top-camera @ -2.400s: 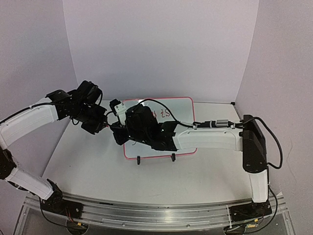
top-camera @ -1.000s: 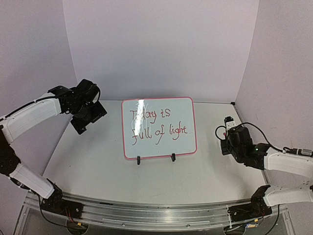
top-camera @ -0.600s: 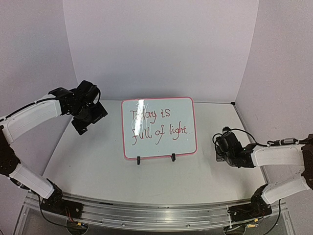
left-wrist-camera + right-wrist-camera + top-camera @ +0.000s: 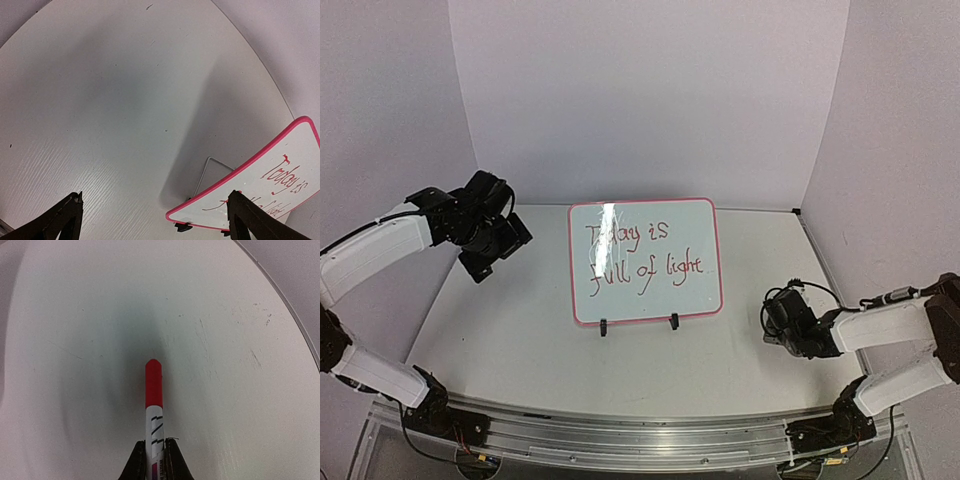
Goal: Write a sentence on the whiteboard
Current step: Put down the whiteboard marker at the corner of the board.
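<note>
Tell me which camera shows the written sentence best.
Top external: the sentence reads whole, both lines, on the whiteboard. Left wrist catches only part of it, slanted at the edge; right wrist shows none of it, only a marker.

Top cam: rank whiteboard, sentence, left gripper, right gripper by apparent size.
1. whiteboard, clearly largest.
2. sentence, spans most of the board's face.
3. left gripper and right gripper: both small dark clumps that look alike. Their tilt differs, so I won't rank them.

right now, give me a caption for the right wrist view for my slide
Red-capped marker pinched between the fingertips of the right gripper, pointing out over the white table.
</note>
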`<state>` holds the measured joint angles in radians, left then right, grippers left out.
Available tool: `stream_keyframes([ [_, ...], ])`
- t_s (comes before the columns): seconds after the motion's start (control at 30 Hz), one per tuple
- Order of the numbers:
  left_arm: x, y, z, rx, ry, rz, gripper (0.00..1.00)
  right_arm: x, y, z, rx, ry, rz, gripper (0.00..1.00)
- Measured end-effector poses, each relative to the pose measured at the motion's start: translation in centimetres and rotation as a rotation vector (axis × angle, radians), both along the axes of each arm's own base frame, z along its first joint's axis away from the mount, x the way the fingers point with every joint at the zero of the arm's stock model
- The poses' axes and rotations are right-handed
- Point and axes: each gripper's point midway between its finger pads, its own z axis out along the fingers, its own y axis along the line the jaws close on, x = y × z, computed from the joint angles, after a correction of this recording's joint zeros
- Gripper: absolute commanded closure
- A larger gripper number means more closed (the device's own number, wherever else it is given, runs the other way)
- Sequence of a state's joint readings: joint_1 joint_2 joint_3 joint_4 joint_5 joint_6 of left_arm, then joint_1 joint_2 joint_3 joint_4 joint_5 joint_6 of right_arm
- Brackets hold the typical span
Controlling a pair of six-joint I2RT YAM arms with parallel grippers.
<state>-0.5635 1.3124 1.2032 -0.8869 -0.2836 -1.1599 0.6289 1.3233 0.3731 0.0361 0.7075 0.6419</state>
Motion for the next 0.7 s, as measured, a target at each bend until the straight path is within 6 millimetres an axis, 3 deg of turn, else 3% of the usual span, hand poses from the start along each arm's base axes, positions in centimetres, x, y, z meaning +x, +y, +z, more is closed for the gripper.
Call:
stream_keyframes([
  [0.17,-0.3,0.2,0.0,-0.003,0.000,0.002,0.00,-1.2,-0.8,-1.0,0.023,0.020,-0.039,0.86],
  [0.33,-0.4,0.3,0.6,-0.019,-0.016,0.011,0.00,-1.6,-1.1,-0.5,0.050,0.009,-0.063,0.80],
  [0.43,-0.5,0.3,0.9,-0.025,-0.023,0.013,0.00,-1.9,-1.3,0.0,0.060,0.010,-0.078,0.57],
  [0.5,-0.5,0.4,1.0,-0.025,-0.025,0.013,0.00,-2.0,-1.4,0.6,0.048,0.023,-0.075,0.24],
  [0.53,-0.5,0.4,1.0,-0.025,-0.026,0.012,0.00,-2.0,-1.4,1.1,0.042,0.028,-0.073,0.17],
  [0.6,-0.5,0.4,1.0,-0.020,-0.026,0.010,0.00,-1.5,-1.1,2.8,0.030,0.033,-0.069,0.14],
  [0.7,-0.6,0.5,0.9,-0.007,-0.025,0.004,0.00,0.2,0.1,7.4,0.023,0.011,-0.044,0.11],
])
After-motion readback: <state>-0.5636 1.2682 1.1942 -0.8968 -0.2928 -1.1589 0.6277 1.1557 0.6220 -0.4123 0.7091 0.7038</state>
